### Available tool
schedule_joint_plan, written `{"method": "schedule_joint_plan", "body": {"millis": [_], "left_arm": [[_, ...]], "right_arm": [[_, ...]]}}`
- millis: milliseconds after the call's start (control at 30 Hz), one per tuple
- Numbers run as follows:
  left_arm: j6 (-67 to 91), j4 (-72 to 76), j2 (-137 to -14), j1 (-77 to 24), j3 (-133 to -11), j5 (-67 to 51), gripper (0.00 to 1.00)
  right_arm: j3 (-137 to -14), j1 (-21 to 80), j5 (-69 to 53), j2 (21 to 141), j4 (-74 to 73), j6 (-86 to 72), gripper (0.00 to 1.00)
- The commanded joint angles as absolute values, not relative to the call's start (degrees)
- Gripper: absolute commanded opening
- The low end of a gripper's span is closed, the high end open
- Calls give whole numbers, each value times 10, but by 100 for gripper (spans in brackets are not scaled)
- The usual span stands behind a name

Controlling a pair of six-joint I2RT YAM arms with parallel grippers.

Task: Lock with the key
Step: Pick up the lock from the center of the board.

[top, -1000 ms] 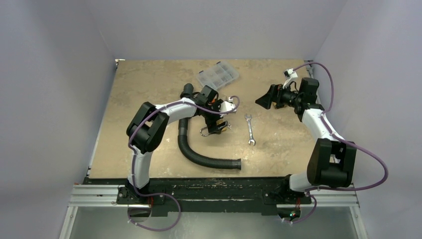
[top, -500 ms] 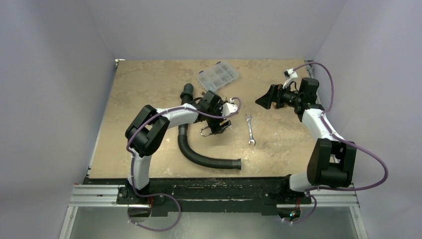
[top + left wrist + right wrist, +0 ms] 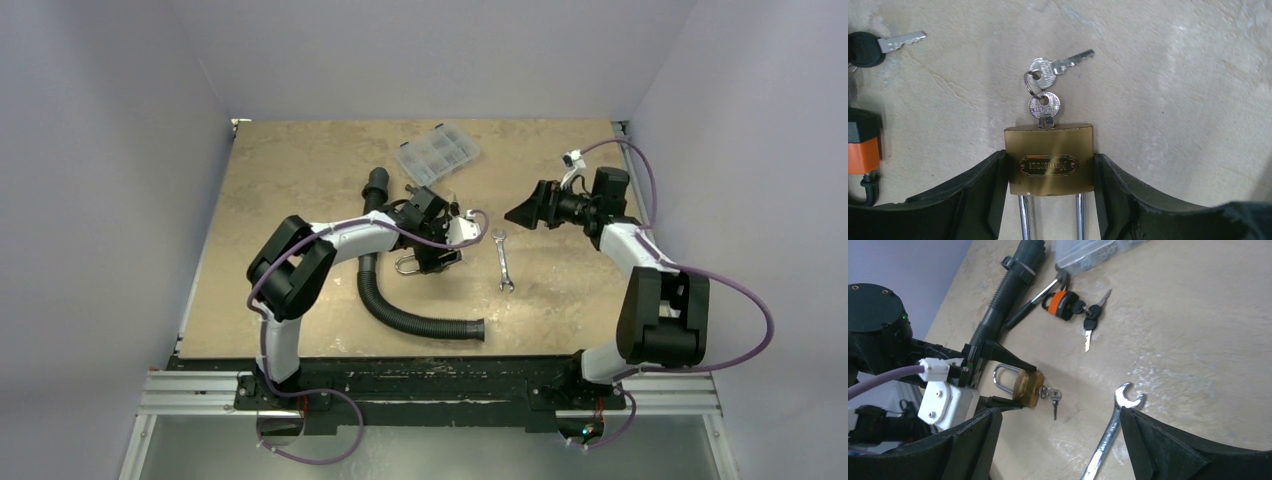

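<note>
A brass padlock [image 3: 1049, 159] with a long steel shackle [image 3: 1022, 217] lies on the table, also seen in the right wrist view [image 3: 1029, 386]. A key [image 3: 1044, 107] sits in its keyhole, with a second key [image 3: 1058, 65] hanging on the same ring. My left gripper [image 3: 1050, 165] is shut on the padlock body, one finger on each side; it shows in the top view [image 3: 437, 254]. My right gripper [image 3: 1060, 440] is open and empty, held above the table to the right of the padlock, in the top view [image 3: 525, 212].
An orange padlock [image 3: 1059, 304] with black-headed keys [image 3: 1090, 319] lies behind. A steel wrench [image 3: 502, 260] lies between the arms. A black corrugated hose [image 3: 400, 310] curves left of and below the padlock. A clear parts box [image 3: 437, 150] stands at the back.
My left gripper has closed on the padlock. My right arm has moved down and left, towards the padlock.
</note>
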State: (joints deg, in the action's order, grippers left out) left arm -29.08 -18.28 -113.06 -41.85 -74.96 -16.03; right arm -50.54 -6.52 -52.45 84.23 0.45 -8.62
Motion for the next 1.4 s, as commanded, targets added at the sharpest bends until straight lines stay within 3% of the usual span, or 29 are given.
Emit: {"method": "schedule_joint_plan", "body": {"millis": [0, 433, 1100, 1367], "left_arm": [[-369, -199, -1059, -430, -742, -149, 31], [-509, -173, -917, -491, -679, -86, 27], [-503, -208, -912, -521, -730, -79, 23], [-497, -210, -918, -528, -743, -83, 22]], "right_arm": [[-496, -42, -586, 866, 51, -125, 99], [-480, 66, -655, 881, 181, -190, 95], [-475, 123, -727, 948, 182, -196, 81], [-440, 148, -757, 972, 377, -365, 69]]}}
